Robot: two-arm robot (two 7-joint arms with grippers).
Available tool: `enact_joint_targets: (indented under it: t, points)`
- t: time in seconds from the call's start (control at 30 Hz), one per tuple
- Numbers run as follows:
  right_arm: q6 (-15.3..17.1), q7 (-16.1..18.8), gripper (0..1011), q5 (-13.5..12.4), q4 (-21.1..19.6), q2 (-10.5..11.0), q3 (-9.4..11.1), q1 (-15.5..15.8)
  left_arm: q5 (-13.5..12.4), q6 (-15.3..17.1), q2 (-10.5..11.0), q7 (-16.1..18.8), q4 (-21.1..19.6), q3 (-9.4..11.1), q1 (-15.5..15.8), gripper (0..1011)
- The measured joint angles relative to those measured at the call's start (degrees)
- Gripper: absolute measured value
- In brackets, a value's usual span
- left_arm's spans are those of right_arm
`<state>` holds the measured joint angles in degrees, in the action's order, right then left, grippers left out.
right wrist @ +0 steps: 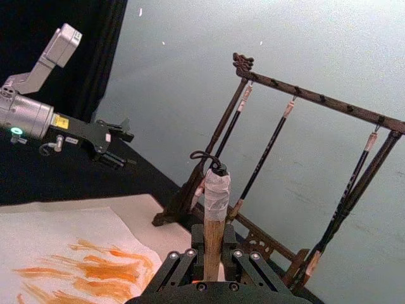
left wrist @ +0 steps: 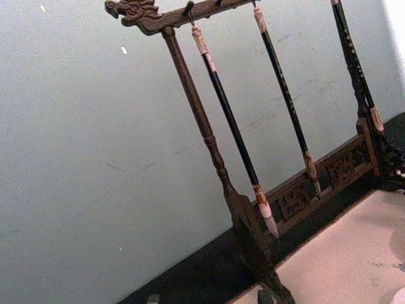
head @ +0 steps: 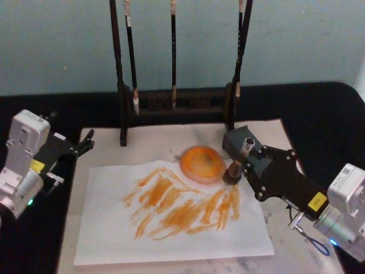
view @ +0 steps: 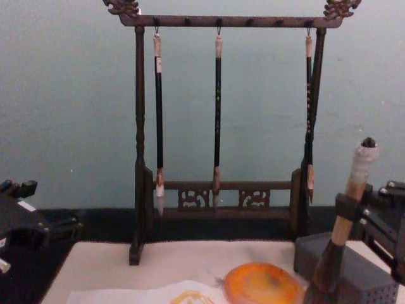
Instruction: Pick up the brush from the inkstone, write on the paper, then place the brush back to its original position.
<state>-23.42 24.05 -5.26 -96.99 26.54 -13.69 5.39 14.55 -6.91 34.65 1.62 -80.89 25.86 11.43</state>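
Right gripper point(head: 235, 173): just right of the inkstone point(head: 201, 164), fingers pinched on the brush handle so the shaft stands nearly upright.
Brush point(view: 347, 221): bristles down at the inkstone's right rim, probably lined up for setting back.
Paper point(head: 114, 240): in front of the inkstone and streaked with orange strokes, so the writing looks done.
Left gripper point(head: 85, 144): well left of the inkstone, fingers spread and empty, parked clear of the work.

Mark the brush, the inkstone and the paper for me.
brush point(right wrist: 214, 231): right wrist view, tan handle.
inkstone point(head: 202, 163): head view, orange centre.
paper point(head: 114, 231): head view, bare lower-left area.
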Motion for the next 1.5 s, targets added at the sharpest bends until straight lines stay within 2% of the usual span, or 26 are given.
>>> enact_joint_targets:
  t: [0.33,1.3,1.5]
  points:
    - [0.6,1.2,168,-1.2,-0.3,0.0,-0.6,0.0,0.0,0.0,0.0,0.0,0.0,0.0,0.0,1001]
    - [0.8,4.2,168,-3.8,-1.8,0.1,-4.9,-0.7,0.0,0.0,0.0,0.0,0.0,0.0,0.0,1001]
    - [0.9,4.3,168,-4.8,-1.8,-0.1,-5.1,-1.0,0.0,0.0,0.0,0.0,0.0,0.0,0.0,1001]
